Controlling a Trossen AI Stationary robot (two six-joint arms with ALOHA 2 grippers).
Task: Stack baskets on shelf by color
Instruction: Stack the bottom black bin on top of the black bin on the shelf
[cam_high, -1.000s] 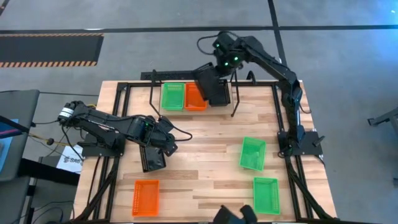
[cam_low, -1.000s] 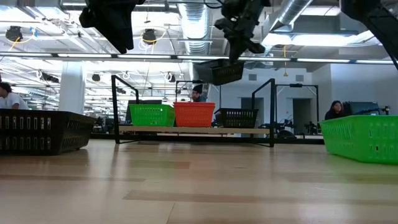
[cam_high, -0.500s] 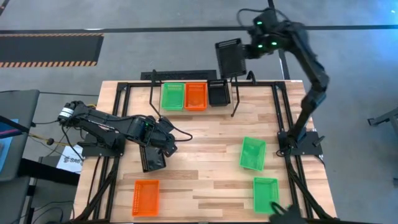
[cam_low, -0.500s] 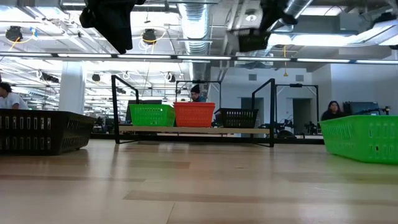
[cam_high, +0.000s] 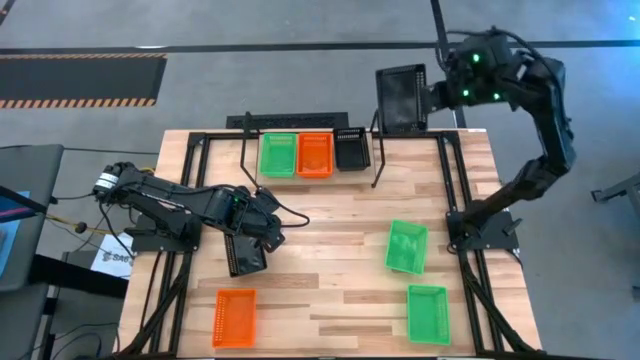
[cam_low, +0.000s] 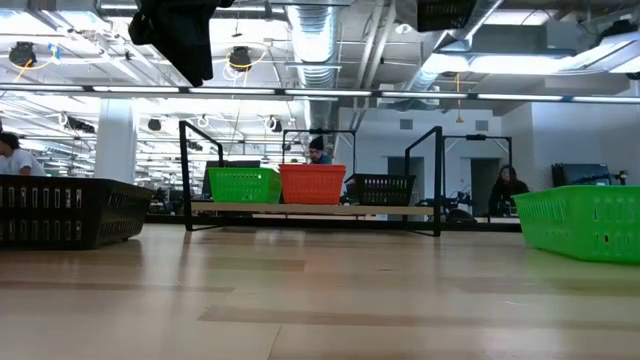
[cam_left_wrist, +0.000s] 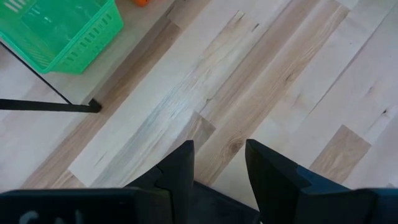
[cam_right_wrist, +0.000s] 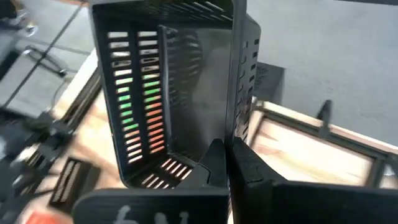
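Jaws of the right gripper (cam_right_wrist: 225, 163) are clenched on a black basket's (cam_high: 401, 98) wall, held high beyond the shelf (cam_high: 310, 130); the wrist view and the high view show that grip. The left gripper (cam_left_wrist: 217, 163), jaws released, hovers over another black basket (cam_high: 246, 257), well in front of the shelf.

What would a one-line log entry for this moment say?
right gripper: shut on black basket, raised beyond shelf | left gripper: open over table
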